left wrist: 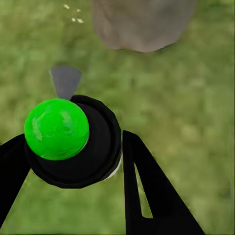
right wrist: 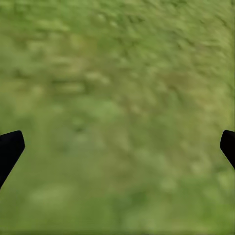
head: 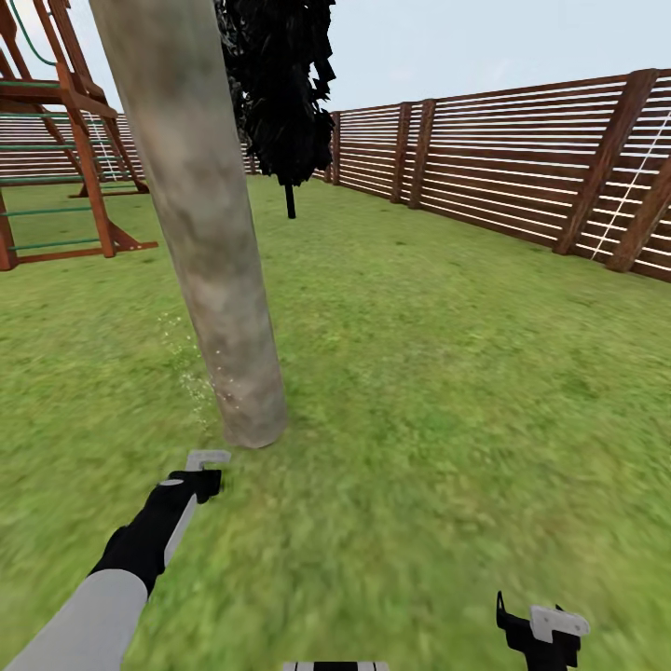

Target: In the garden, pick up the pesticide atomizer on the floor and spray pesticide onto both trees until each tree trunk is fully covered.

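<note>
A thick, pale grey-brown tree trunk [head: 200, 233] rises from the lawn just ahead of me, leaning a little to the left; its base [left wrist: 142, 24] also shows in the left wrist view. My left gripper [head: 200, 480] is shut on the pesticide atomizer [left wrist: 73, 142], a black body with a bright green round top. Its grey nozzle [left wrist: 65, 81] points toward the foot of the trunk. Fine pale spray droplets [head: 191, 373] hang beside the trunk's lower left side. Low at the right, my right gripper [head: 540, 624] is open over bare grass, fingertips [right wrist: 11, 147] wide apart.
A brown slatted fence [head: 522, 158] runs along the right and back. A wooden climbing frame [head: 65, 140] stands at the far left. A slim, near-black tree [head: 280, 84] stands behind the trunk. Open lawn [head: 447, 373] spreads to the right.
</note>
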{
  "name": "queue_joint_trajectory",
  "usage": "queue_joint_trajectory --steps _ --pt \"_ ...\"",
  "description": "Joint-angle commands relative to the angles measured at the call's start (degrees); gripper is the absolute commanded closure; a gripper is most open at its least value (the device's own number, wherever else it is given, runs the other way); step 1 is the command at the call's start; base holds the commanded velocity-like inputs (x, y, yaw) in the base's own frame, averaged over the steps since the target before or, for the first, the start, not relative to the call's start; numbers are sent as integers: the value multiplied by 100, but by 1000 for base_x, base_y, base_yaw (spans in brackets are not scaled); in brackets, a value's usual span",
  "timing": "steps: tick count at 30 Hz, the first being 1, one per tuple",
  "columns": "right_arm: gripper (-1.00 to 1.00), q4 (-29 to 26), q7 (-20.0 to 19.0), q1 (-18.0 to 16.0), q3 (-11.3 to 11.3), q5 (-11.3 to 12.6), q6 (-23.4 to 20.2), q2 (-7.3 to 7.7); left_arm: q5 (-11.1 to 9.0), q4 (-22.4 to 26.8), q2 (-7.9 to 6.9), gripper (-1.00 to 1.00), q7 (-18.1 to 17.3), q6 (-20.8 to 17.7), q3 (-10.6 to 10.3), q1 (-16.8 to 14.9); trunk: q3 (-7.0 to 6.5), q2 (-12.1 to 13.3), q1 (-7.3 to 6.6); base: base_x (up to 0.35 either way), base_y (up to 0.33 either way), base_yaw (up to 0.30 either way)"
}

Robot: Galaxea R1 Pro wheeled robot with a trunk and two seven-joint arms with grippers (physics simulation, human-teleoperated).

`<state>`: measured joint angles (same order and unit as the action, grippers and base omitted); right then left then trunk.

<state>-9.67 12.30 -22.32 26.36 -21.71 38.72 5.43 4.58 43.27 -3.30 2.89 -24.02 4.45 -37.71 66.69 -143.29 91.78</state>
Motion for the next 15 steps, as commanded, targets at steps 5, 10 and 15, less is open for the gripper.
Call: queue_joint_trajectory --steps 5,10,15 --pt "-100 0 0 0 1 0 0 -4 -45 5 24 100 60 20 -30 7 0 0 0 0 -80 4" --pt "-100 0 0 0 1 0 0 -7 -36 5 83 100 63 22 -9 1 0 0 0 3 -258 215" --pt "-100 0 0 -2 1 0 -2 -7 -44 4 84 100 63 29 -6 1 0 0 0 172 -227 129"
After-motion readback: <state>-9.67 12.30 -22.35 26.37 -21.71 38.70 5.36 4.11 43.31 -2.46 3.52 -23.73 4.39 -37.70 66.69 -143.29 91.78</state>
